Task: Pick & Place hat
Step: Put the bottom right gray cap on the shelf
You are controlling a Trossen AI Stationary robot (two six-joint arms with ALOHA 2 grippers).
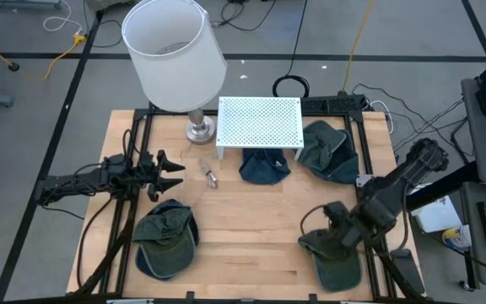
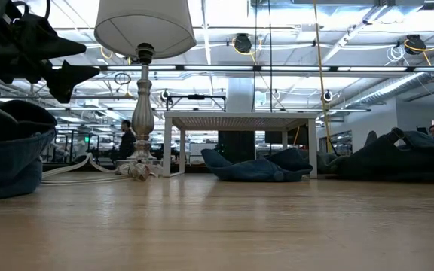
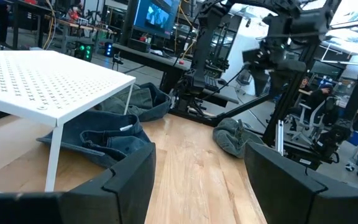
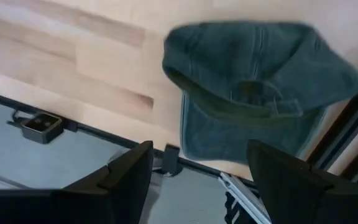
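Pale wood table point(image 1: 251, 228) carries everything we note. A white-shaded lamp point(image 1: 174, 52) stands at the far left, and just beside it a white perforated rack point(image 1: 258, 121), with a dark blue hat point(image 1: 264, 166) lying half under the rack's front edge. We count four more hats: a green hat point(image 1: 329, 149) to the right of the rack, a green hat point(image 1: 165, 239) stacked on a dark blue one at the near left, and an olive hat point(image 1: 334, 253) at the near right corner. The right gripper point(image 1: 337, 226) hangs directly over the olive hat, fingers spread, holding nothing; its wrist view shows that hat point(image 4: 253, 87) below, between the fingers. The left gripper point(image 1: 171, 171) waits above the table's left side, fingers spread and empty.
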